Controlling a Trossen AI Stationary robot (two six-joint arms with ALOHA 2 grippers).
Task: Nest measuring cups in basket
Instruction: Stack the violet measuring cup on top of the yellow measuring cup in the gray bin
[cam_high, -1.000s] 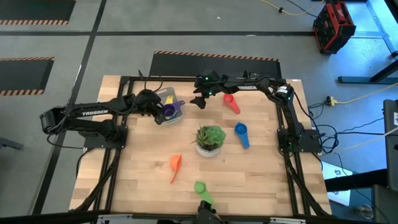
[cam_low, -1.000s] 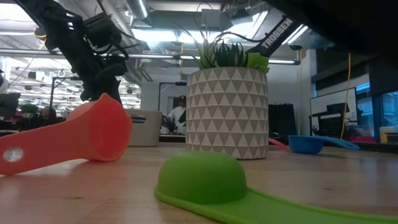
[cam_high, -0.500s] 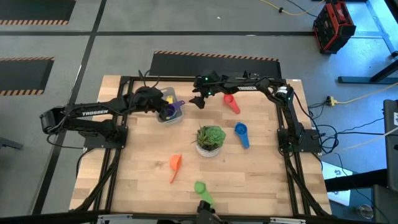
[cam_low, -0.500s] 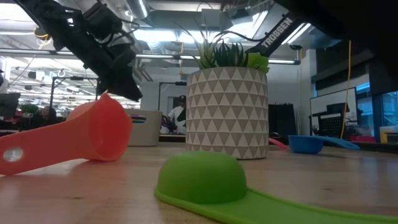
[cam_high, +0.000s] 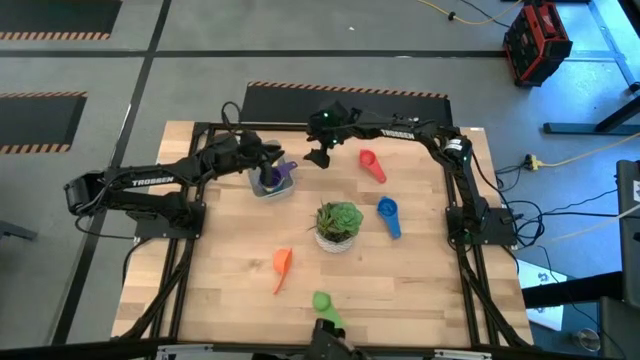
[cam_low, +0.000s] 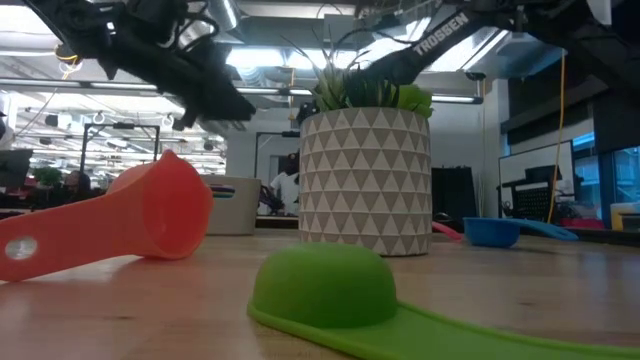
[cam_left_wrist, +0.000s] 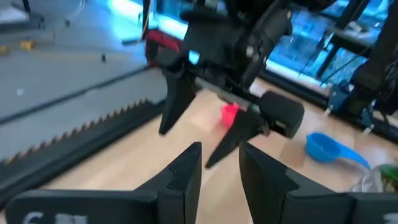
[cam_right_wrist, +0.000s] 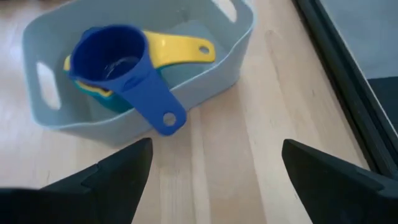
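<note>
R gripper (cam_high: 322, 152) fingers apart, empty, just beside basket (cam_right_wrist: 239, 59) (blue cup (cam_right_wrist: 118, 62) nested inside). Next: approach red cup (cam_high: 371, 165) handle squarely. L gripper (cam_left_wrist: 217, 171) fingers slightly apart, empty.

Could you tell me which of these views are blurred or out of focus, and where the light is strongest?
Left wrist view: motion-smeared, blue-tinted background. Low view: green cup soft up close, bright ceiling lights behind the plant pot. Right wrist view: basket fairly sharp, fingers blurred. High view: evenly lit.

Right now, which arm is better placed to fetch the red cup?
Probably the right: its open gripper hangs just beside the red cup. The left gripper sits over the basket, farther away.
</note>
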